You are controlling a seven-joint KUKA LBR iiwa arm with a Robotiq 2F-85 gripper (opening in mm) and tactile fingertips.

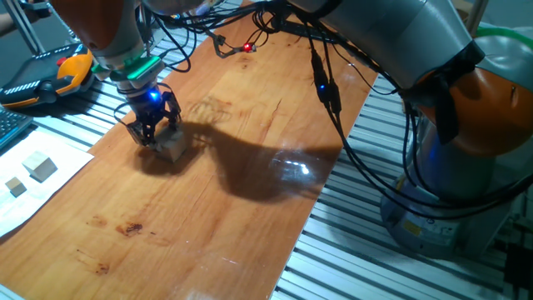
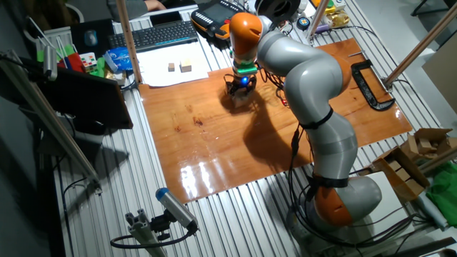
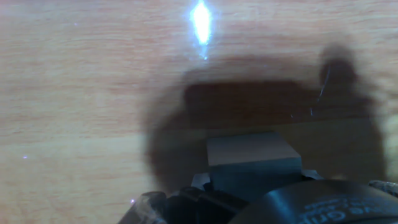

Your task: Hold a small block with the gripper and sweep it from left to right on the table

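Observation:
The small block [image 1: 172,147] is a light-tan wooden cube held a little above the table [image 1: 250,200], a glossy reddish-brown board, near its left edge. The gripper [image 1: 155,133], a black claw with a blue-green light band, is a little above the board with its fingers closed around the block. In the other fixed view the gripper [image 2: 240,87] sits near the board's far edge [image 2: 214,121] and the block is hard to make out. In the hand view the block [image 3: 252,158] fills the space just ahead of the fingers, in shadow above the board [image 3: 81,93].
A paler cream cube [image 1: 39,166] and a tiny pale cube [image 1: 15,187] lie on white paper left of the board. Cables [image 1: 325,83] hang over the board's far right. A black clamp [image 2: 368,86] grips the board's edge. Ribbed grey slats [image 1: 358,242] surround the board.

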